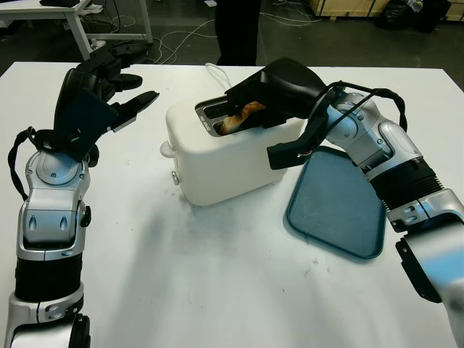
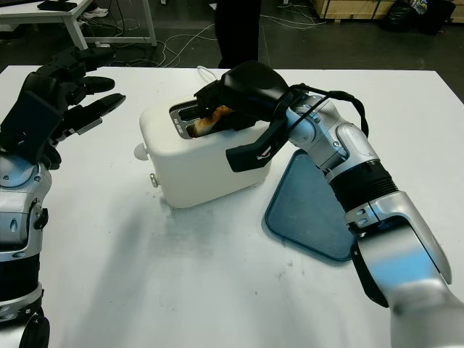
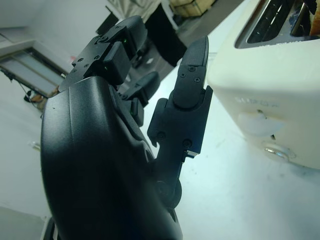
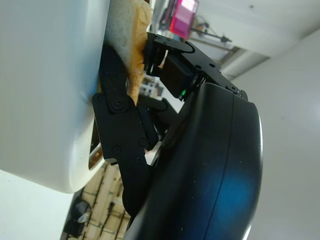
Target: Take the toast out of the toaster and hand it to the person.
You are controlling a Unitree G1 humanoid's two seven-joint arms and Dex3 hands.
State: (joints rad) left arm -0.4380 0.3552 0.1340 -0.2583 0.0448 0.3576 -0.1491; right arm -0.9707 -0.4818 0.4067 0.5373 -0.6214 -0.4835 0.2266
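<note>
Gripping the browned toast slice, half-raised in the slot of the cream plastic toaster, with right hand fingers clamped on it for extraction, while holding the left hand open beside, clear.

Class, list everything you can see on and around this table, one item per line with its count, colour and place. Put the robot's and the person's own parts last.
table: one, white, under everything.
toaster: one, white, mid-table.
toast: one slice, brown, sticking up from a toaster slot.
tray: one, blue, on the table beside the toaster, under the right arm.
person: one, dark clothes, standing beyond the far edge.
left hand: black, open, raised beside the toaster.
right hand: black, over the toaster top, fingers closed on the toast.
</note>
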